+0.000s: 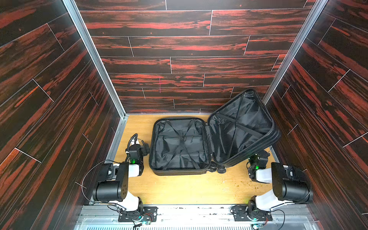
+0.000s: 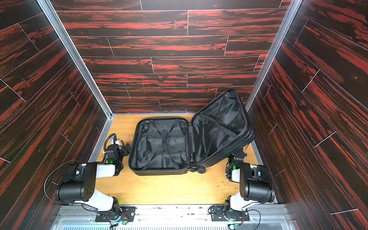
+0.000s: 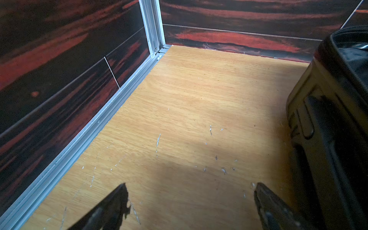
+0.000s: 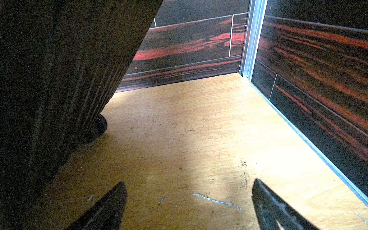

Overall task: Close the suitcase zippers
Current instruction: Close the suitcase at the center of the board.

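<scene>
The black suitcase (image 1: 179,145) (image 2: 161,145) lies open on the wooden floor. One shell is flat, with its lining and crossed straps facing up. The other shell (image 1: 241,127) stands raised and tilted to the right. The zippers' track (image 1: 180,118) runs open round both rims; I cannot make out any pulls. My left gripper (image 1: 146,148) (image 3: 190,187) is open just left of the flat shell (image 3: 328,119), holding nothing. My right gripper (image 1: 262,154) (image 4: 189,184) is open low under the raised shell's ribbed outside (image 4: 59,79), also empty.
Dark red plank walls with aluminium rails (image 3: 99,123) (image 4: 310,139) close in the floor on three sides, near both grippers. Suitcase wheels (image 1: 217,168) (image 4: 100,124) sit at the near hinge end. Bare wooden floor (image 1: 189,189) lies between the case and the arm bases.
</scene>
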